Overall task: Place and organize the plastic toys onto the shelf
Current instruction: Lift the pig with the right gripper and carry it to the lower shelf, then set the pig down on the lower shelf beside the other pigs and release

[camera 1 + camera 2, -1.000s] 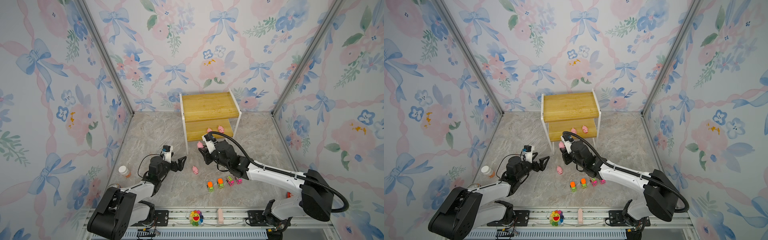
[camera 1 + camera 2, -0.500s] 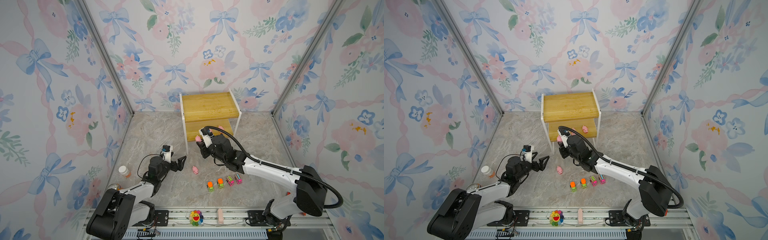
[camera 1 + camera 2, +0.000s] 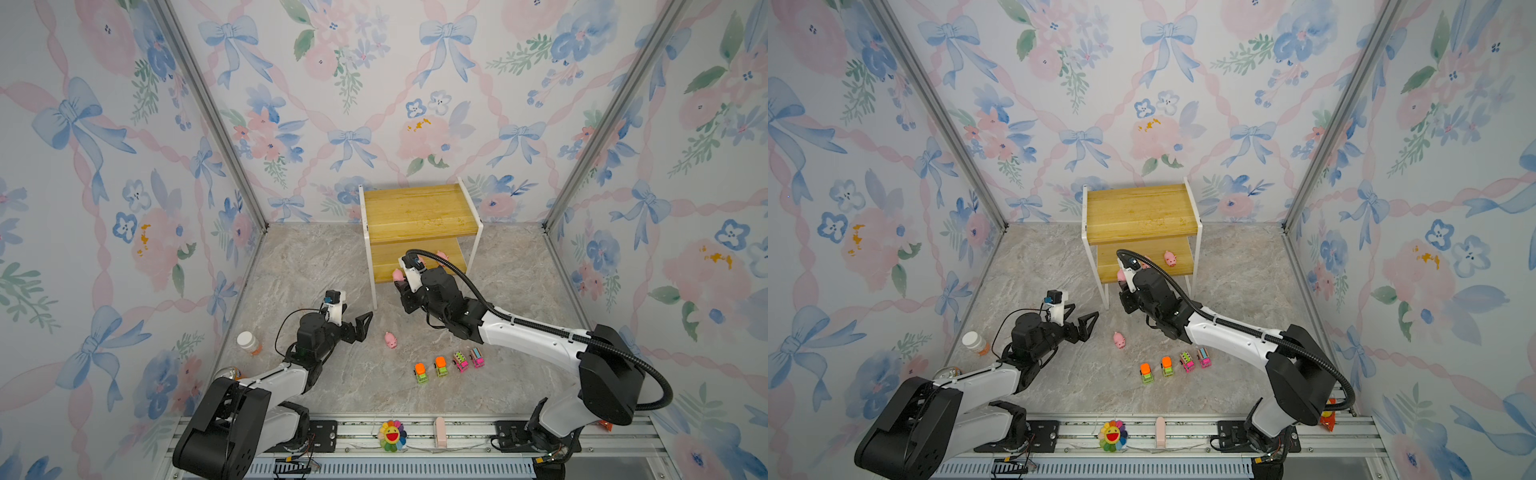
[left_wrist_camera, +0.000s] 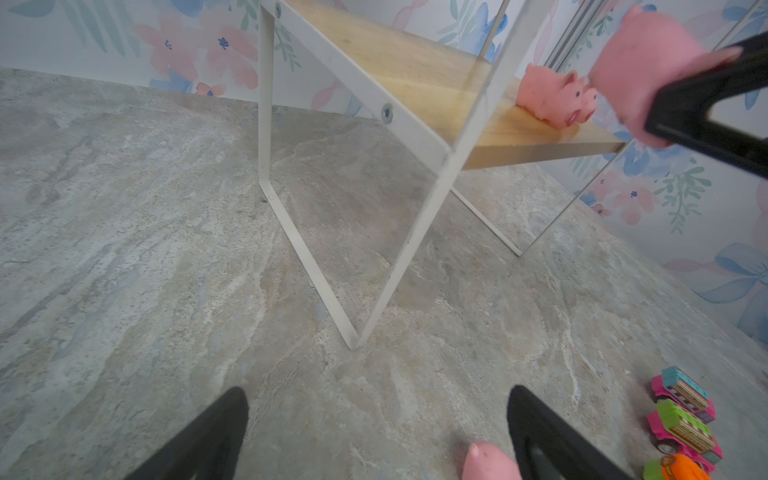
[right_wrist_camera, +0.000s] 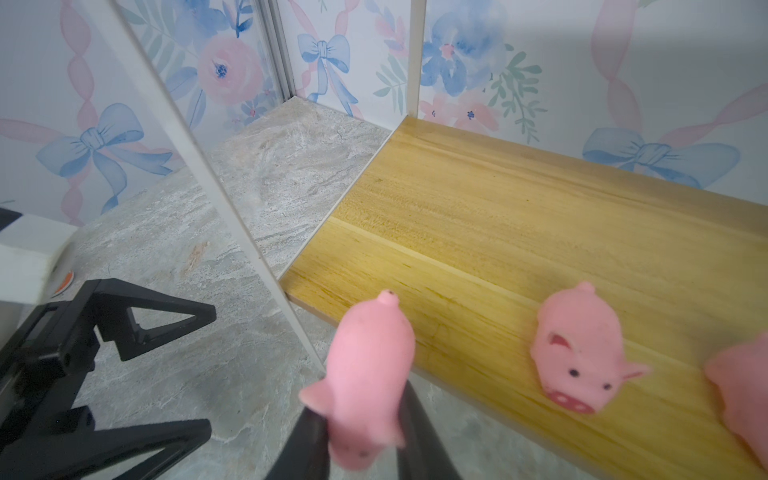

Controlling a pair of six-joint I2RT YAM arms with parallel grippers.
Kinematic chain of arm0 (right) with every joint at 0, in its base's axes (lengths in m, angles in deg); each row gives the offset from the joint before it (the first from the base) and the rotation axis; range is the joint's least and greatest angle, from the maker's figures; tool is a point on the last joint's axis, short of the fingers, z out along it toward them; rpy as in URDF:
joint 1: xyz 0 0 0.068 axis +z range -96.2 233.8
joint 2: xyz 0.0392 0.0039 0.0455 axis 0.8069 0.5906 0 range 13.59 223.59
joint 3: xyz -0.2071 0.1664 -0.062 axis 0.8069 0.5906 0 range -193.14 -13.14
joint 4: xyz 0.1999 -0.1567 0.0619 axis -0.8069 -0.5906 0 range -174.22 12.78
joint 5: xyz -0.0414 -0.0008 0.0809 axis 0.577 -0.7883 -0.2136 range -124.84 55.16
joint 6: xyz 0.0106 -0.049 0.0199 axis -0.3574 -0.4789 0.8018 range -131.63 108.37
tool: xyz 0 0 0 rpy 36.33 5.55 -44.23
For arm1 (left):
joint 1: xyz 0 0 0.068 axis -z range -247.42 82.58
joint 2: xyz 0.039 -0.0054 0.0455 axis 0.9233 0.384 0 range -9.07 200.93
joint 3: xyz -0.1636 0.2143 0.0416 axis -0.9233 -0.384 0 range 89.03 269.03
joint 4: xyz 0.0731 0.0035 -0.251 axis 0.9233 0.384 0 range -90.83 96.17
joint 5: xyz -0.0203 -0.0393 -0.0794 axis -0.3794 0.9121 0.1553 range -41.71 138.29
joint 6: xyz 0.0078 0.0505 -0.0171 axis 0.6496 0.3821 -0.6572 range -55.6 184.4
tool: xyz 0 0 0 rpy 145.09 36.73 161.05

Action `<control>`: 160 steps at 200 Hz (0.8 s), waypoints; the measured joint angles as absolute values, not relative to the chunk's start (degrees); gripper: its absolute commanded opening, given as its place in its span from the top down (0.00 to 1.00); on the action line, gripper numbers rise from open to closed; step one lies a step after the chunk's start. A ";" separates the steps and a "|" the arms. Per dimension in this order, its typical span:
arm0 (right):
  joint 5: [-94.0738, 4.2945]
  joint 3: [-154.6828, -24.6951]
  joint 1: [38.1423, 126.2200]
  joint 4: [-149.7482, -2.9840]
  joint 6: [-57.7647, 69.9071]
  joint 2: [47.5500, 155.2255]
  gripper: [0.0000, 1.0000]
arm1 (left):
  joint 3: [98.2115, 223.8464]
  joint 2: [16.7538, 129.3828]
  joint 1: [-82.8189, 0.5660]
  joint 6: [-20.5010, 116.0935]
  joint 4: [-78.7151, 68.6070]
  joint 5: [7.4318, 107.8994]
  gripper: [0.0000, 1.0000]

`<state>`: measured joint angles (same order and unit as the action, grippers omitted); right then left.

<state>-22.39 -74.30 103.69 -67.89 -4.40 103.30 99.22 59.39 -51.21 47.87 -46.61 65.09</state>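
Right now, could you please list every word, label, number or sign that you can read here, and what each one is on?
No text is readable in any view.
The bottle: label, if any, too small to read.
The pink trucks: striped tops, no letters made out.
The pigs and shelf: no writing visible.

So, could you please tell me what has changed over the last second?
The right gripper, shut on a pig, carried it forward to the front edge of the lower board of the shelf; it has not let go. The left gripper stayed open and still; the floor pig, the four trucks and the two pigs on the board did not move.
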 measured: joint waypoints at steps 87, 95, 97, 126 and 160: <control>-18.46 -76.36 102.55 -65.40 -1.80 105.83 0.72 | 99.22 59.39 -51.21 47.87 -46.61 65.09 0.02; -18.37 -76.36 102.55 -64.94 -1.65 106.21 0.72 | 99.22 59.39 -51.21 47.87 -46.61 65.09 0.02; -18.28 -76.36 102.55 -64.79 -1.63 106.29 0.72 | 99.22 59.39 -51.21 47.87 -46.59 65.09 0.02; -17.67 -76.34 102.53 -62.58 -1.61 107.39 0.72 | 99.22 59.39 -51.21 47.85 -46.59 65.09 0.02; -17.30 -76.34 102.40 -61.01 -1.56 107.71 0.72 | 99.22 59.39 -51.21 47.85 -46.61 65.09 0.02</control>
